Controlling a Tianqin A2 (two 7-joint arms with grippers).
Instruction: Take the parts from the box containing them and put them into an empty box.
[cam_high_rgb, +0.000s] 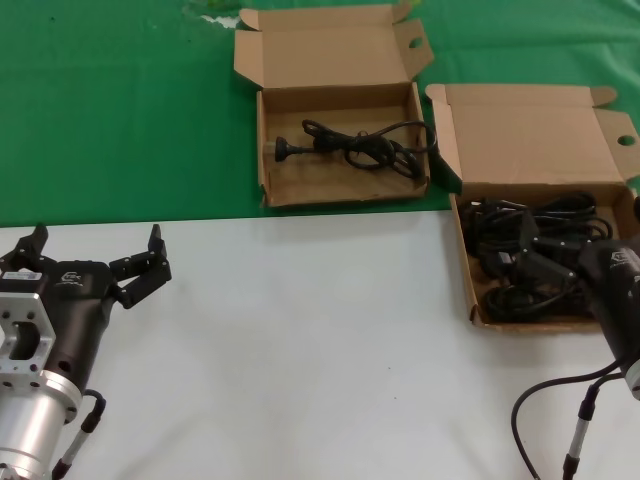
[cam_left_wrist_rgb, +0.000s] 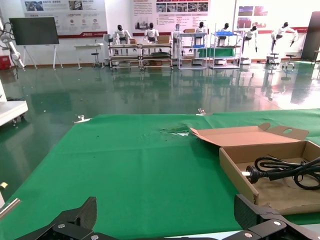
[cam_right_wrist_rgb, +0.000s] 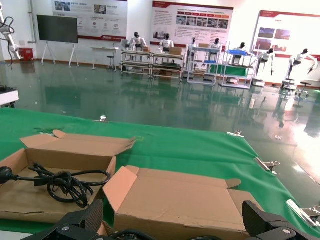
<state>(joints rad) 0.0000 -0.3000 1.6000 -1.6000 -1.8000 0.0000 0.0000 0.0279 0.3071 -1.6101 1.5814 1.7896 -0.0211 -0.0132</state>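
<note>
White bench at the near edge: left gripper (cam_high_rgb: 98, 262) hovers spread wide; right gripper (cam_high_rgb: 560, 270), fingers apart, hovers over the box containing them (cam_high_rgb: 462, 235), above cables (cam_high_rgb: 525, 215). Farther, on green cloth (cam_high_rgb: 120, 110), another box (cam_high_rgb: 345, 192) holds one cord (cam_high_rgb: 350, 145).

Open white tabletop (cam_high_rgb: 330, 330) between arms

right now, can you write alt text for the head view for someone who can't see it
Two open cardboard boxes sit at the table's far edge: the squarer box holds one black cable, the wider box many. The right gripper reaches over the wider box; the left gripper hangs open over the white table.
</note>
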